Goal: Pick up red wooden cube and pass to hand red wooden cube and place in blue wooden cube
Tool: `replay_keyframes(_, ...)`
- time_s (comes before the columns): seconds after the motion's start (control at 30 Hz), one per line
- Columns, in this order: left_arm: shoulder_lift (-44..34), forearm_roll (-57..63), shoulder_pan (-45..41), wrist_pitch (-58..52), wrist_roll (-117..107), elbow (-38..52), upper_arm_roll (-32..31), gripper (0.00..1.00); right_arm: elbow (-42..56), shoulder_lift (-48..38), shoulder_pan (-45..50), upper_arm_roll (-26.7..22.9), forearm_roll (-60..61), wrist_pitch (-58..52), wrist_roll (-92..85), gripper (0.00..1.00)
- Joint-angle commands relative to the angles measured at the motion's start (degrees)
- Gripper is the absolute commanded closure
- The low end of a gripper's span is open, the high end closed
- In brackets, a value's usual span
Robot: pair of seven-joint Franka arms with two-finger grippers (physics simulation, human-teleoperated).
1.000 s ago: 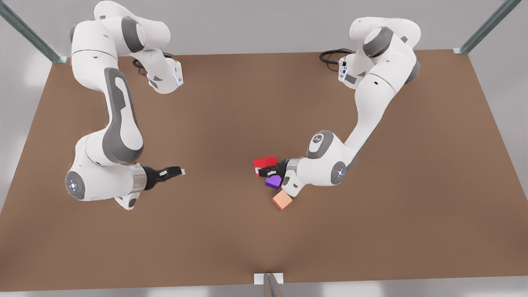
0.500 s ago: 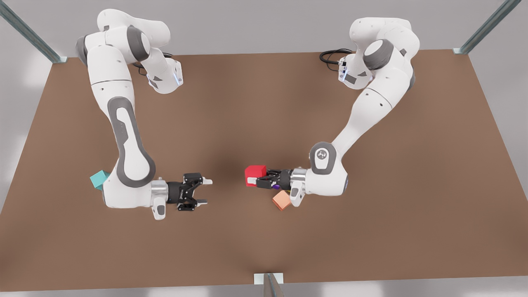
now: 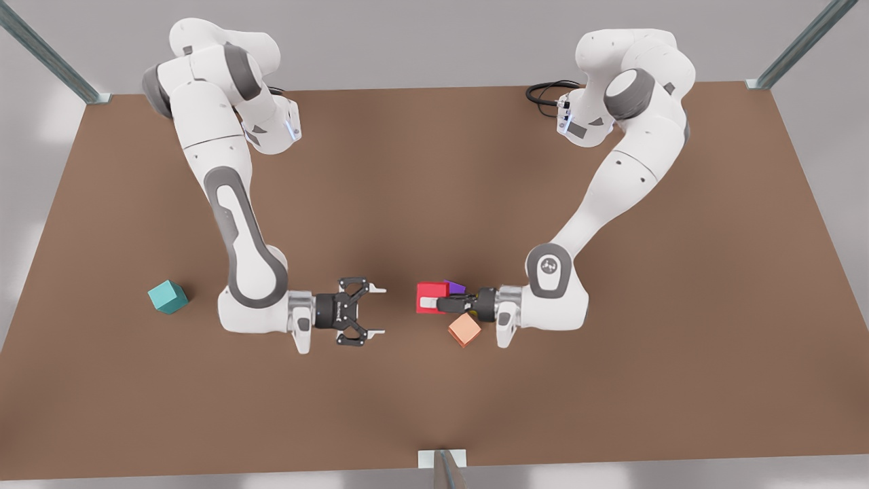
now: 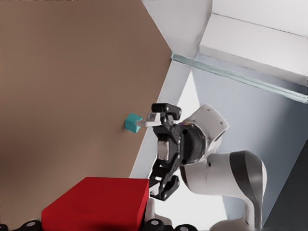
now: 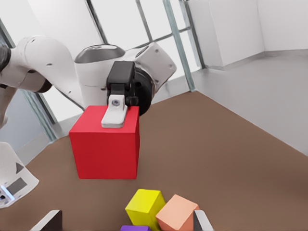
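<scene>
The red wooden cube [image 3: 430, 291] hangs above the table's middle with my left gripper [image 3: 432, 301], on the front view's right arm, shut on it. The same cube fills the near edge of the left wrist view [image 4: 96, 204], and the right wrist view has it [image 5: 106, 147] with a pale finger [image 5: 114, 114] across its top. My right gripper [image 3: 379, 311], the hand, is on the front view's left arm. It faces the cube, open, a short gap away [image 4: 150, 160]. The blue wooden cube [image 3: 168, 297] sits on the table on the outer side of that arm [image 4: 132, 122].
A salmon-orange cube [image 3: 464, 329] and a purple cube [image 3: 455, 287] lie on the table under my left gripper. A yellow cube [image 5: 144, 207] lies beside the salmon one [image 5: 177, 214]. The brown table [image 3: 611, 380] stretches wide on all sides.
The right arm swung toward the middle and uncovered the blue cube; its gripper now faces the red cube with fingers spread. The left gripper turned level with the red cube, which dropped slightly.
</scene>
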Motion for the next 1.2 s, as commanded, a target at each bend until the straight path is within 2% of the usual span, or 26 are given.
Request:
replay_keyframes(0.0,-0.09,-1.62,0.09,-1.29,19.23,-0.01,-0.04,0.51,-0.05,0.05,0.88,0.02,2.44,2.78,-22.96,0.0)
replay_keyframes(0.2,0.17,-1.88,-0.78,-0.76,19.14,0.07,-0.04,0.51,0.39,0.05,3.26,0.1,4.99,5.59,-21.64,0.0)
replay_keyframes(0.5,0.97,-2.06,-2.01,0.47,19.67,0.43,-0.04,0.51,-0.93,-0.82,3.26,0.45,4.55,4.54,-20.32,0.0)
replay_keyframes(0.77,0.97,-2.06,-2.01,0.55,19.58,0.51,-0.04,0.51,-6.55,-4.25,2.82,0.45,4.29,2.95,-20.67,0.0)
replay_keyframes(1.17,1.76,-2.24,-2.28,2.49,20.72,0.51,-0.13,0.51,-6.46,-3.38,3.26,1.42,4.9,3.3,-20.5,0.0)
